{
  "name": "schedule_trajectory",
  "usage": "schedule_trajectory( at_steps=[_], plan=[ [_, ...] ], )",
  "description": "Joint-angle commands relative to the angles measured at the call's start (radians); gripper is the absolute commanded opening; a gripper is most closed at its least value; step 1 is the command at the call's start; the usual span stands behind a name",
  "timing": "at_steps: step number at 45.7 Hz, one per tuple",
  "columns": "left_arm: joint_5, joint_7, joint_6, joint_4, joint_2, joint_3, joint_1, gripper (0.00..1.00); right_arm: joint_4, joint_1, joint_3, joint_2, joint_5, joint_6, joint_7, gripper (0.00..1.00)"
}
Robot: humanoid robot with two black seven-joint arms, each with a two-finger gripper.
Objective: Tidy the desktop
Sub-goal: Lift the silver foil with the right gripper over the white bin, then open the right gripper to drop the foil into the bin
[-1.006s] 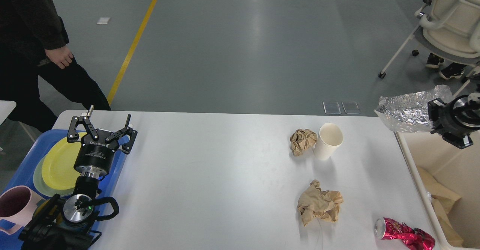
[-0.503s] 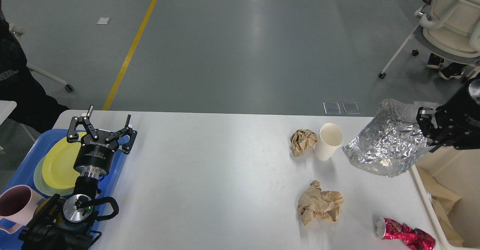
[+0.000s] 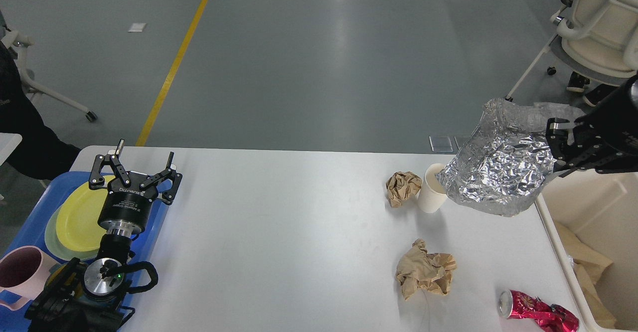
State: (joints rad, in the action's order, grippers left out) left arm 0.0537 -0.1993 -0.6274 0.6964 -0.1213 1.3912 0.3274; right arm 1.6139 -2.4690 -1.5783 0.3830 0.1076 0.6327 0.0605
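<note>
We are part-way through clearing rubbish from the desktop (image 3: 299,232), the wide white table filling the lower view. Our right gripper (image 3: 556,145), at the far right edge, is clamped on a crumpled silver foil sheet (image 3: 498,172) that hangs in the air, overlapping a white paper cup (image 3: 429,192). The likely next move is to carry the foil over the cream bin (image 3: 588,207) beside the table and let go. Our left gripper (image 3: 134,172) hovers above the blue tray (image 3: 30,222), fingers spread wide, holding nothing. Two brown paper wads (image 3: 402,187) and a crushed red can (image 3: 538,312) lie on the table.
</note>
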Motion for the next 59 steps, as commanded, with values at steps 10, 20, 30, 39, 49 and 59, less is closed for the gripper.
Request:
schedule_trajectory(
  at_steps=[10,20,30,39,49,59],
  plan=[
    [0.0,0.001,0.0,0.0,0.0,0.0,0.001,0.96,-0.04,0.022,-0.066,0.12,-0.025,-0.096,-0.007,0.0],
    [0.0,0.001,0.0,0.0,0.0,-0.001,-0.001,0.96,-0.265,0.33,-0.057,0.361,-0.054,-0.275,0.048,0.0],
    [0.0,0.001,0.0,-0.001,0.0,-0.001,-0.001,0.96,-0.616,0.845,0.183,0.479,-0.039,-0.416,0.044,0.0],
    [0.0,0.001,0.0,-0.001,0.0,-0.001,-0.001,0.96,-0.986,1.39,0.564,0.426,-0.035,-0.456,0.044,0.0],
    [0.0,0.001,0.0,-0.001,0.0,-0.001,-0.001,0.96,-1.491,1.841,0.802,0.2,-0.035,-0.456,0.045,0.0],
    [0.0,0.0,0.0,-0.001,0.0,-0.001,-0.001,0.96,-1.672,1.993,0.819,0.013,-0.035,-0.507,0.05,0.0]
  ],
)
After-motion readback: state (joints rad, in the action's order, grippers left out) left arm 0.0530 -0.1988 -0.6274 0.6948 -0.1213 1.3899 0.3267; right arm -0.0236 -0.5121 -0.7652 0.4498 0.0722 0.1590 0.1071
